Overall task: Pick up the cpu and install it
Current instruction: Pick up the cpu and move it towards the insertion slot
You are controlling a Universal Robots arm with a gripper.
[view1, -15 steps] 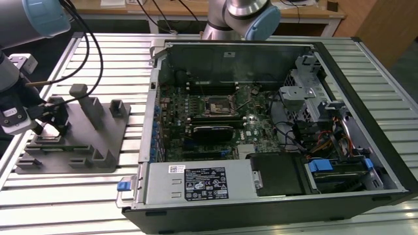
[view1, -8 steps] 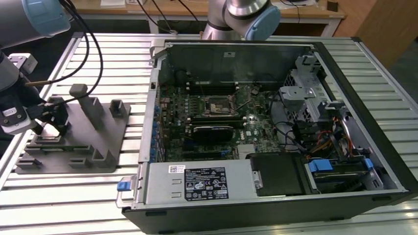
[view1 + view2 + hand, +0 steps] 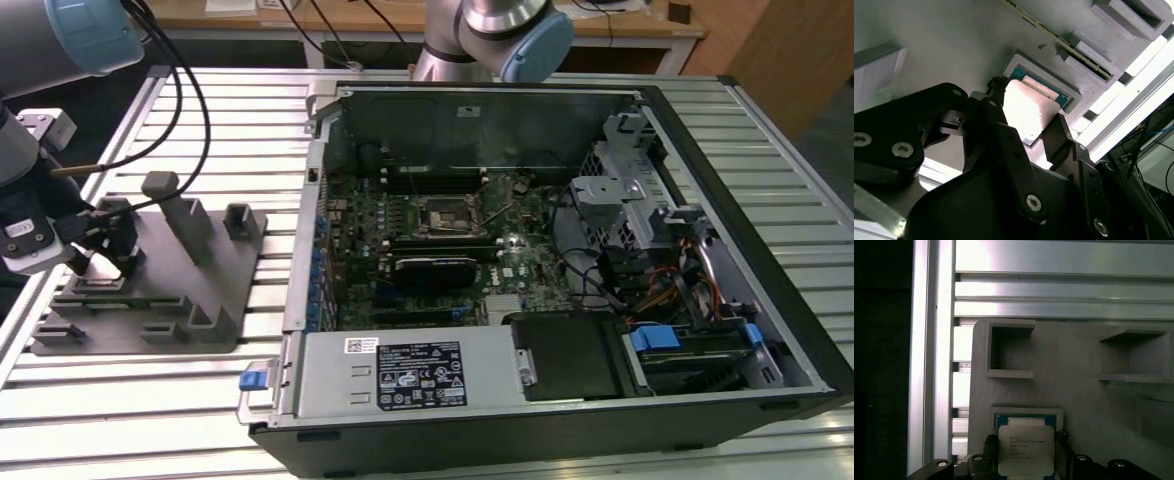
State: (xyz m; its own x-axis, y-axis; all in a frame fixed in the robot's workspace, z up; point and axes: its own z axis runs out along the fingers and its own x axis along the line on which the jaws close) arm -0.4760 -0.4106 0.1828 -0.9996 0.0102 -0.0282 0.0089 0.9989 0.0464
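Gripping item: the end effector point(image 3: 96, 258), black and two-fingered, sits low over the grey fixture point(image 3: 147, 300) at the exterior view's left. In both wrist views its fingers point(image 3: 1060, 135) point(image 3: 989, 445) are drawn in to the chip's width, one against each of two opposite edges, so that it has hold of the cpu point(image 3: 1029, 107).

Task item: the cpu point(image 3: 1026, 450), a small flat square with a pale silver-grey top and faint print. It lies at a shallow square recess in the fixture point(image 3: 1079, 380), with a blue-green margin showing along one side. Whether it rests in the recess or is raised clear of it cannot be told.

Fixture: a grey moulded block point(image 3: 954, 40) with several open rectangular pockets and upright posts. It stands on the desk point(image 3: 160, 400) near that desk's edge.

Desk: ribbed aluminium slats point(image 3: 1054, 290), which carry both the fixture and the computer case point(image 3: 787, 330).

Computer case: black tower laid on its side with the panel off, well apart from the fixture, toward the exterior view's right.
- Motherboard point(image 3: 400, 220), green.
- Black square socket frame point(image 3: 441, 215), near the board's middle.
- Black heatsink block point(image 3: 434, 272), just beside the frame.
- Silver power supply point(image 3: 400, 375), along the near edge.

Arm: grey joints with pale blue caps point(image 3: 527, 35), rising behind the case.
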